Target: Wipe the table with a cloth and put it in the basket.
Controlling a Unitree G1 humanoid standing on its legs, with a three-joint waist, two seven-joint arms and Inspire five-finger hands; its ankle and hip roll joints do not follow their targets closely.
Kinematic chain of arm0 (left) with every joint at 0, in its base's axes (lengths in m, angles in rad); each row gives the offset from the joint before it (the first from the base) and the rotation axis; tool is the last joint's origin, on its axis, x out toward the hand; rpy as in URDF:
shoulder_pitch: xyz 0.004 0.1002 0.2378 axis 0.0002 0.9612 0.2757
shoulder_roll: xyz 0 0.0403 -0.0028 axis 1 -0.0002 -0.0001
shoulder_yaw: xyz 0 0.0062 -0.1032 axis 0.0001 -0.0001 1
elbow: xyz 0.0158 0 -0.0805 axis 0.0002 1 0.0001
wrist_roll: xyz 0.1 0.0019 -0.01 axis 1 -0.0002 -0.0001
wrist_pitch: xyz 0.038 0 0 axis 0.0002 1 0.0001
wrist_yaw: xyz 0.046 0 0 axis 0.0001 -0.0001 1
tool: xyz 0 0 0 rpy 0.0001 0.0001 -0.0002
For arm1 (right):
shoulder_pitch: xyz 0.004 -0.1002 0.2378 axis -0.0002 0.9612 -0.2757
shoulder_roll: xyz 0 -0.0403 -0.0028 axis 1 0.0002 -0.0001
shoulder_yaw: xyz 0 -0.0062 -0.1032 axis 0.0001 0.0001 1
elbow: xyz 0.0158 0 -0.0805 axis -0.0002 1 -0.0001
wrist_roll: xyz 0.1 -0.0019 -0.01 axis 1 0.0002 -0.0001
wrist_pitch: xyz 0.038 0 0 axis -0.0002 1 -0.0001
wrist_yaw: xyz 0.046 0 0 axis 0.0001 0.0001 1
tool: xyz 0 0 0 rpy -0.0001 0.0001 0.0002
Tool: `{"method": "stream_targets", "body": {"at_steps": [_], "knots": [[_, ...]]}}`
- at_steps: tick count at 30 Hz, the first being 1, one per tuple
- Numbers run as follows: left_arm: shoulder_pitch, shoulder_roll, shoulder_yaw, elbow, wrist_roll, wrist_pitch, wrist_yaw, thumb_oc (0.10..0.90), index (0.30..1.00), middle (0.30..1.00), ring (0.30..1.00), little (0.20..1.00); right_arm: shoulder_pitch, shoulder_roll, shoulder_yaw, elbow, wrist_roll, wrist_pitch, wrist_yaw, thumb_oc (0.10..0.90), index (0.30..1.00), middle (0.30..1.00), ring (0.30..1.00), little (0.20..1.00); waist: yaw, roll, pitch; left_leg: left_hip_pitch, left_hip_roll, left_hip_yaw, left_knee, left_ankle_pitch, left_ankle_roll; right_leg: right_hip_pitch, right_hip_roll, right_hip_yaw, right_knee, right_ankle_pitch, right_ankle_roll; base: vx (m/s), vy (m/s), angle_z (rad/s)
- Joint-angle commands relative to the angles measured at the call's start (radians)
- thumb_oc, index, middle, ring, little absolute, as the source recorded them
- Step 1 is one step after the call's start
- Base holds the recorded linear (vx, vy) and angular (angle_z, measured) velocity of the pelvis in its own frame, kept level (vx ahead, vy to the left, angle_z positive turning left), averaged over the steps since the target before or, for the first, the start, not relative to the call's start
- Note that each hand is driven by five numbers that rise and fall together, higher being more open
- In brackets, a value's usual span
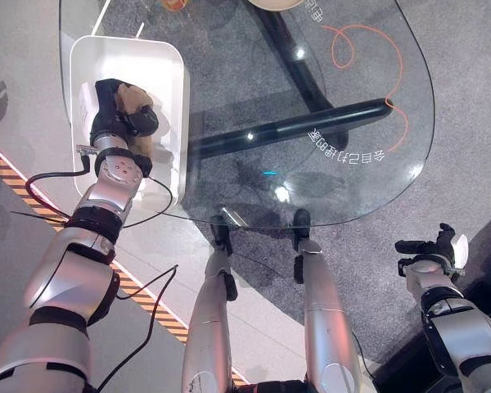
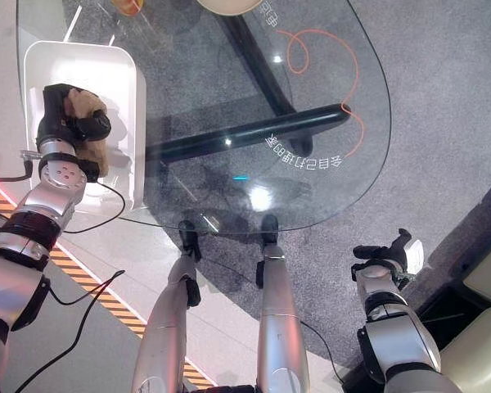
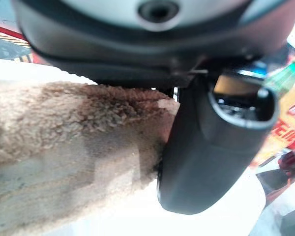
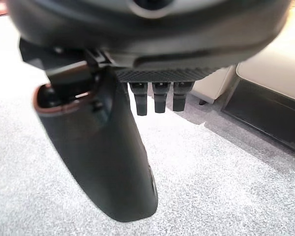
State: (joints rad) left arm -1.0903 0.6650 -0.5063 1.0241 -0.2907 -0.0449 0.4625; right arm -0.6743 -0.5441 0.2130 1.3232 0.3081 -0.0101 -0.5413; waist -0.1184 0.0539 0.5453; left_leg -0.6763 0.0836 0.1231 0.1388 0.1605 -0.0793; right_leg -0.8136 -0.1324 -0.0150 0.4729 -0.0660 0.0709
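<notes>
Left hand: the left hand (image 1: 119, 115) is over the basket (image 1: 165, 61), fingers curled round the cloth (image 1: 135, 98) and gripping it.
Cloth: tan and fluffy, bunched in that hand, inside the basket's outline; the left wrist view has its pile (image 3: 64, 142) pressed right against the thumb (image 3: 206, 147), white basket surface beneath. Whether it touches the basket floor, I cannot tell.
Basket: white, rounded corners, sitting at the left edge of the table (image 1: 376, 164), overlapping the glass rim.
Table: clear glass top, dark crossbar (image 1: 286, 131) showing through it, grey carpet (image 1: 466, 98) below. An orange printed line curls at the far side.
Right hand: the right hand (image 1: 434, 246) hangs low off the table's right, well apart from the glass. In its wrist view the fingers (image 4: 160, 98) point straight out over the carpet, relaxed, holding nothing.
Floor: striped tape (image 1: 139, 291) runs diagonally on the left side.
</notes>
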Motion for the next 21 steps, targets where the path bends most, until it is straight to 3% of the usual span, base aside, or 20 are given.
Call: {"method": "stream_targets", "body": {"at_steps": [1, 9, 13, 15, 16, 17, 18, 21], "knots": [[-0.148, 0.059, 0.027, 0.042, 0.063, -0.038, 0.020, 0.100, 0.300, 0.300, 0.300, 0.200, 0.051, -0.055, 0.021, 0.022, -0.021, 0.001, -0.025, 0.800, 0.900, 0.900, 0.900, 0.900, -0.014, 0.000, -0.025, -0.025, -0.036, 0.004, 0.150, -0.155, 0.017, 0.029, 0.052, -0.035, -0.111, 0.056, 0.000, 0.00, 0.000, 0.00], [-0.158, 0.047, 0.017, 0.045, 0.052, -0.026, -0.001, 0.116, 0.314, 0.314, 0.314, 0.216, 0.052, -0.047, 0.019, 0.021, -0.021, -0.008, -0.031, 0.800, 0.900, 0.900, 0.900, 0.900, -0.019, -0.005, -0.025, -0.040, -0.041, -0.003, 0.163, -0.159, 0.020, 0.019, 0.059, -0.027, -0.112, 0.061, -0.003, 0.00, 0.000, 0.00], [-0.153, 0.044, 0.019, 0.044, 0.041, -0.026, -0.003, 0.377, 0.538, 0.538, 0.538, 0.477, 0.050, -0.047, 0.019, 0.019, -0.021, -0.009, -0.031, 0.800, 0.900, 0.900, 0.900, 0.900, -0.019, -0.005, -0.025, -0.041, -0.041, -0.004, 0.165, -0.159, 0.020, 0.018, 0.061, -0.026, -0.108, 0.061, -0.004, 0.00, 0.000, 0.00], [-0.150, 0.041, 0.021, 0.043, 0.031, -0.026, -0.002, 0.446, 0.596, 0.596, 0.596, 0.546, 0.049, -0.047, 0.018, 0.019, -0.021, -0.010, -0.032, 0.800, 0.900, 0.900, 0.900, 0.900, -0.019, -0.005, -0.025, -0.044, -0.041, -0.006, 0.169, -0.159, 0.020, 0.016, 0.061, -0.025, -0.107, 0.061, -0.004, 0.00, 0.000, 0.00], [-0.149, 0.041, 0.023, 0.040, 0.032, -0.025, -0.002, 0.575, 0.707, 0.707, 0.707, 0.675, 0.050, -0.048, 0.015, 0.019, -0.023, -0.011, -0.030, 0.800, 0.900, 0.900, 0.900, 0.900, -0.018, -0.006, -0.025, -0.044, -0.041, -0.006, 0.170, -0.160, 0.020, 0.017, 0.061, -0.026, -0.106, 0.061, -0.004, 0.00, 0.000, 0.00], [-0.147, 0.042, 0.024, 0.038, 0.033, -0.025, -0.002, 0.630, 0.754, 0.754, 0.754, 0.730, 0.052, -0.046, 0.015, 0.018, -0.023, -0.013, -0.031, 0.800, 0.900, 0.900, 0.900, 0.900, -0.018, -0.007, -0.025, -0.045, -0.041, -0.007, 0.172, -0.160, 0.020, 0.017, 0.061, -0.027, -0.105, 0.061, -0.005, 0.00, 0.000, 0.00], [-0.146, 0.042, 0.025, 0.038, 0.034, -0.024, -0.003, 0.800, 0.900, 0.900, 0.900, 0.900, 0.053, -0.045, 0.015, 0.017, -0.024, -0.014, -0.031, 0.800, 0.900, 0.900, 0.900, 0.900, -0.017, -0.007, -0.025, -0.045, -0.041, -0.007, 0.173, -0.161, 0.020, 0.017, 0.061, -0.027, -0.105, 0.061, -0.005, 0.00, 0.000, 0.00], [-0.147, 0.042, 0.024, 0.035, 0.035, -0.022, 0.003, 0.800, 0.900, 0.900, 0.900, 0.900, 0.051, -0.045, 0.018, 0.017, -0.021, -0.012, -0.032, 0.800, 0.900, 0.900, 0.900, 0.900, -0.016, -0.010, -0.025, -0.045, -0.040, -0.010, 0.171, -0.159, 0.021, 0.019, 0.062, -0.028, -0.106, 0.062, -0.005, 0.00, 0.000, 0.00]]}}
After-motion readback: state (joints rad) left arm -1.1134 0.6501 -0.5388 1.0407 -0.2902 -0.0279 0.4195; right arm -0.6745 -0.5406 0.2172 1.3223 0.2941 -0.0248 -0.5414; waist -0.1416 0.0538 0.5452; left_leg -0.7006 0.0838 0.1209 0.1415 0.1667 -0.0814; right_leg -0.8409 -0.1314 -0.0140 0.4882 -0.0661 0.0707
